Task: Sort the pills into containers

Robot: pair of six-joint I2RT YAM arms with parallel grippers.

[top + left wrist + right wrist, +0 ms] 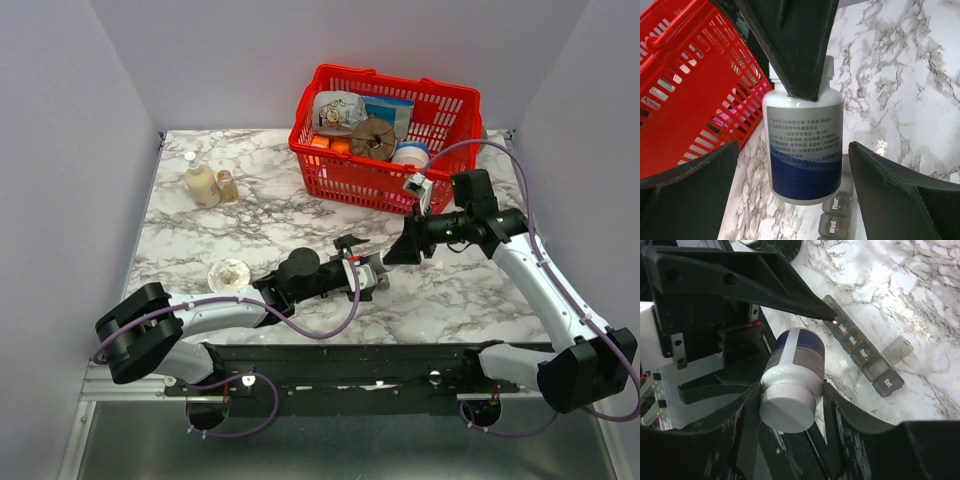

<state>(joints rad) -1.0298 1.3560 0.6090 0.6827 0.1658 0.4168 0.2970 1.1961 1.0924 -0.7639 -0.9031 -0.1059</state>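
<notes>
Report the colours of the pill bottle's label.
The pill bottle label is pale above, dark blue below; clearest in left wrist view.

Marble table (250, 215), pale lilac walls (70, 120)

White-and-blue bottle (802, 150), grey containers (862, 347), red basket (385, 135), veined marble table (250, 215).

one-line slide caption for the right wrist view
Right pincer holds a white pill bottle near the grey pill organiser, one lid open, on marble.
</notes>
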